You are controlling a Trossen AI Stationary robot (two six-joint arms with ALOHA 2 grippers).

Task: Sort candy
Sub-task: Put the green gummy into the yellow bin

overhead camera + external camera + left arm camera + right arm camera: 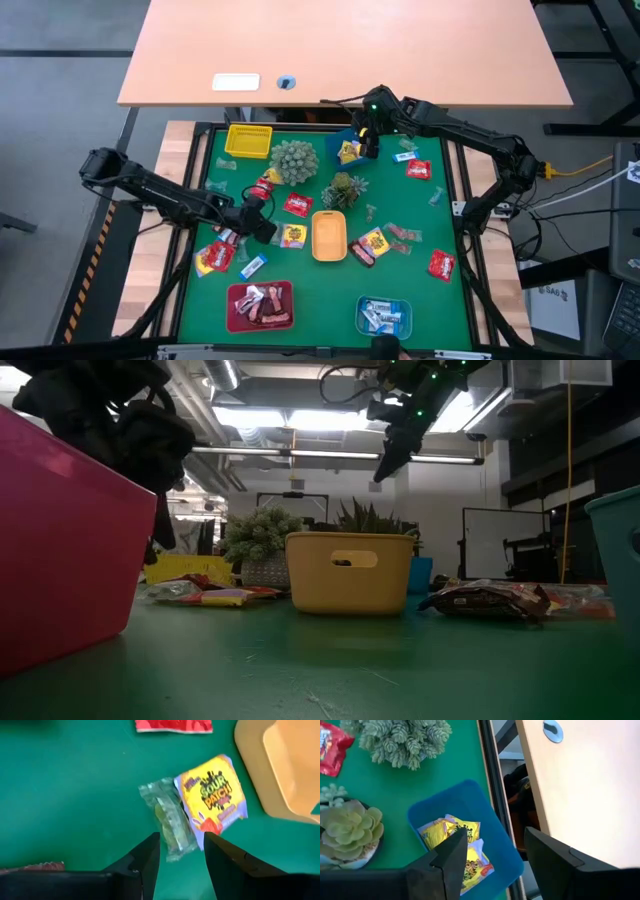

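Note:
Many wrapped candy pieces lie flat and scattered on the green mat [400,270]. My left gripper [181,840] [266,228] is open, low over the mat and slanting down. Its fingers stand on either side of the near end of a pale green candy [167,820], with no touch visible. A yellow Sour Patch pack [212,797] lies against that candy. My right gripper [495,834] [368,146] hangs open and empty high above the blue tray [497,850] at the far edge. That tray holds yellow candy packs [452,832].
An orange tray [329,236] stands just right of my left gripper. A yellow tray [248,140] stands at the far left, a red tray [260,305] and a blue tray [384,316] at the near edge. Two potted plants [293,160] [345,190] stand mid-mat.

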